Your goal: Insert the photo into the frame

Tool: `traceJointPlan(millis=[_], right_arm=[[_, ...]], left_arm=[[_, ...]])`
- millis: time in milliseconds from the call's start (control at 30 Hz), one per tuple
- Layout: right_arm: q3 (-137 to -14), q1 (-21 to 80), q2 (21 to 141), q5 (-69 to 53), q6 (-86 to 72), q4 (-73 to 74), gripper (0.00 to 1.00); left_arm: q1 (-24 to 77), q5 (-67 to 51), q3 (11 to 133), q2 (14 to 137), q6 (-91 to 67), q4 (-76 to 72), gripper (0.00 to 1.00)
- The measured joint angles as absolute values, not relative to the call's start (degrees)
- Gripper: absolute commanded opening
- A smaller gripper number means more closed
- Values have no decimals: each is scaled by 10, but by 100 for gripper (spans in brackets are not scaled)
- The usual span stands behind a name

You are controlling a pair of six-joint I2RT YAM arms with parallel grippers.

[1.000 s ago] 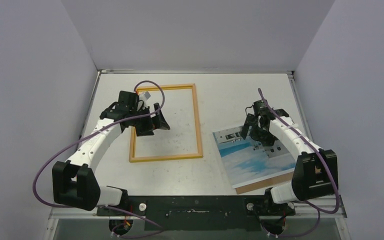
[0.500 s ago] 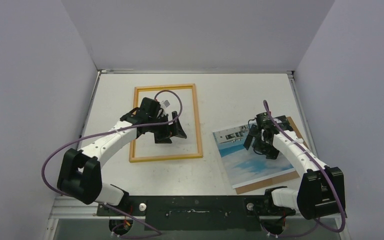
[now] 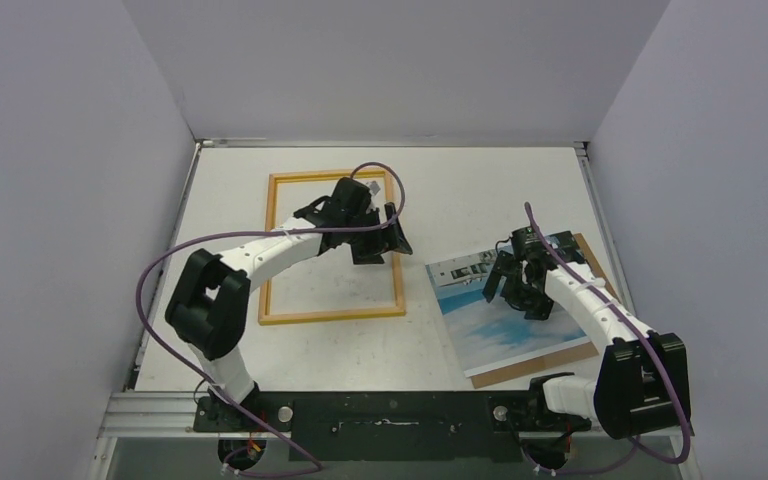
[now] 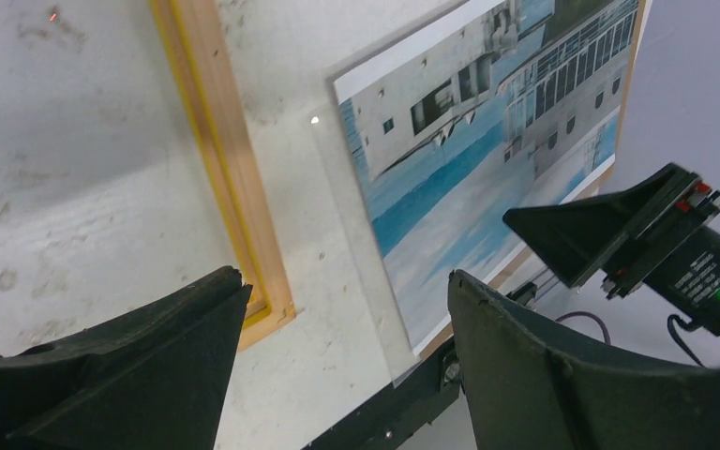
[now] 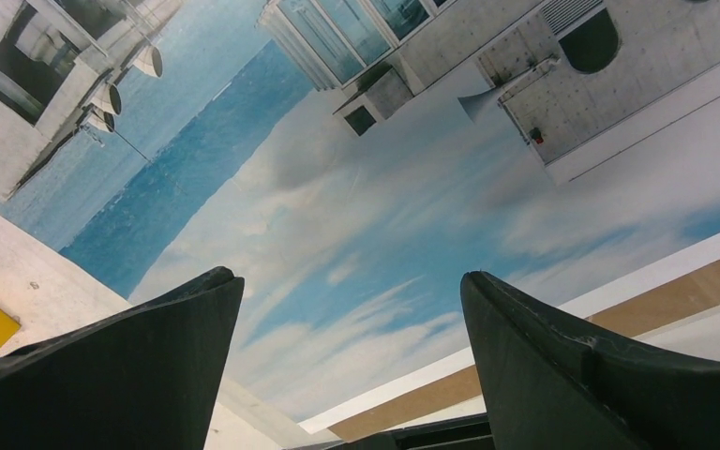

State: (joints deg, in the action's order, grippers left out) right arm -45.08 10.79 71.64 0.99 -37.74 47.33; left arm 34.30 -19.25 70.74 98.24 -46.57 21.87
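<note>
The frame [image 3: 267,250], a thin wooden rectangle with a yellow inner lip, lies flat on the left half of the table; its right rail [image 4: 230,187] shows in the left wrist view. My left gripper [image 3: 388,246] hovers open over that right rail with nothing between its fingers [image 4: 347,281]. The photo [image 3: 480,320], a white building against blue sky and water, lies face up to the right [image 4: 469,150]. My right gripper [image 3: 517,298] stands open just above the photo [image 5: 366,187], and holds nothing [image 5: 352,281].
A brown backing board [image 3: 530,367] lies under the photo, showing at its near and right edges [image 5: 675,281]. A strip of bare white table [image 3: 415,300] separates frame and photo. The black mounting rail [image 3: 390,410] runs along the near edge; grey walls enclose the table.
My left arm has swung right, from the frame's middle across to its right rail, jaws narrowing slightly. My right gripper has shifted a little nearer over the photo.
</note>
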Motion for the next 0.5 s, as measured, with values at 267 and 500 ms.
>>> traceJointPlan(millis=[267,500], right_arm=[[-420,105,687,-15,-379,481,80],[-417,104,678,-27,-378,484,74]], left_arm=[[385,-150,848,1114,-474,207,60],[414,-110,912,1183,-477,227,60]])
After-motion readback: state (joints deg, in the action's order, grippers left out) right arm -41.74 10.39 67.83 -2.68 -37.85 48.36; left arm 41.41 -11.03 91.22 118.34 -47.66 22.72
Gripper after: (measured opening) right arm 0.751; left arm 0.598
